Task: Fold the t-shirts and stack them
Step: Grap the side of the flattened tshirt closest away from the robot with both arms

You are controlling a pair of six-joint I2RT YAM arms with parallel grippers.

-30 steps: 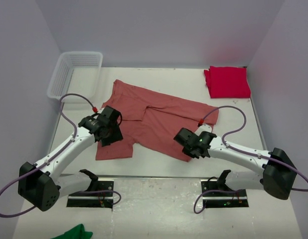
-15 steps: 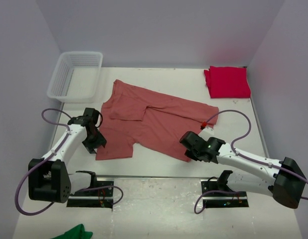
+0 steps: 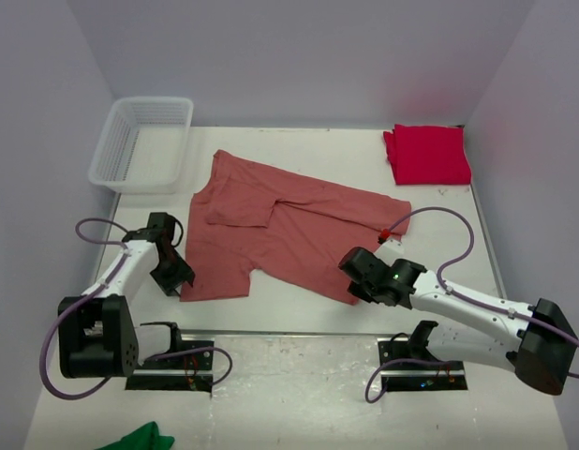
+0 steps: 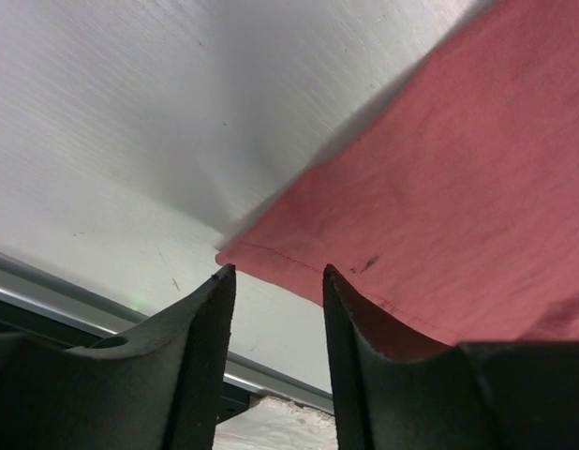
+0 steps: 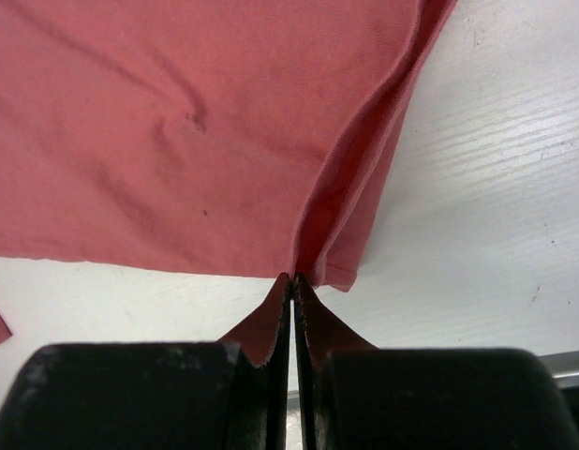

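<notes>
The dusty salmon-red t-shirt (image 3: 289, 220) lies spread flat across the middle of the table. My left gripper (image 3: 180, 279) sits low at its near left corner. In the left wrist view it (image 4: 275, 272) is open, and the hem corner of the t-shirt (image 4: 458, 206) lies just at the fingertips with nothing pinched. My right gripper (image 3: 353, 281) is at the near right corner. Seen from the right wrist, it (image 5: 294, 278) is shut on a raised fold of the salmon t-shirt (image 5: 177, 122). The crimson t-shirt (image 3: 427, 155) lies folded at the back right.
A white mesh basket (image 3: 144, 141) stands at the back left. A green cloth (image 3: 140, 438) lies off the table at the bottom left. A metal rail (image 3: 289, 333) runs along the table's near edge, close under both grippers.
My left arm has swung left and nearer, off the t-shirt's body to its near left corner, its jaws narrowing. The right gripper has barely moved, still pinching the hem.
</notes>
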